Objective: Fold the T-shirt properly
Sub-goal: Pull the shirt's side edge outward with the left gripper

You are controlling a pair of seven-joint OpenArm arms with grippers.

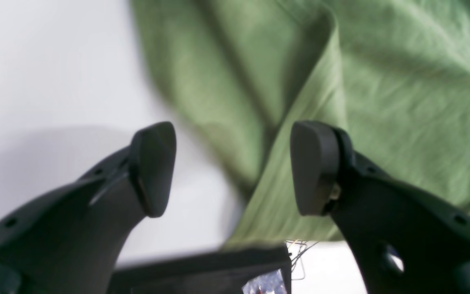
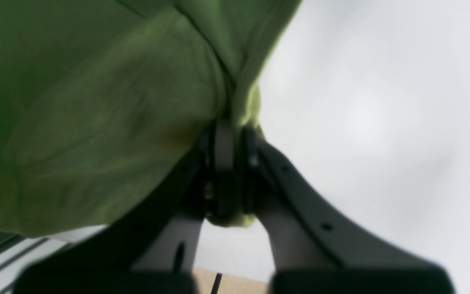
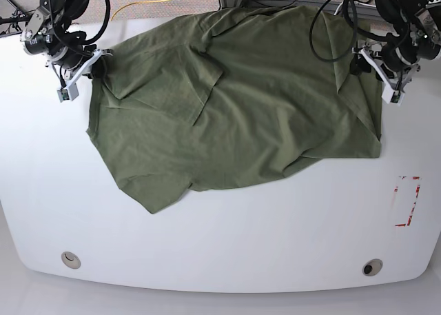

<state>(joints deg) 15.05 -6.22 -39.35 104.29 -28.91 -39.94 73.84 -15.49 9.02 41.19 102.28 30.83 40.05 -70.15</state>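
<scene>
In the left wrist view, we see the left gripper point(image 1: 233, 167) with its fingers spread wide and nothing between them. The T-shirt point(image 1: 382, 102) fills the frame from twelve to three o'clock, and a raised ridge of cloth runs down toward the gap.

In the right wrist view, the right gripper point(image 2: 229, 134) has its fingers clenched on a bunched edge of the T-shirt point(image 2: 96, 122), which hangs off toward nine o'clock.

In the base view, the T-shirt point(image 3: 241, 101) lies spread but rumpled across the far half of the white surface point(image 3: 220, 246), with the right gripper point(image 3: 93, 65) at its ten o'clock edge and the left gripper point(image 3: 358, 63) at its two o'clock edge.

We judge the step to be taking hold of both sides before the first fold. Next, the left fingers must close on the cloth.

We see no containers.
</scene>
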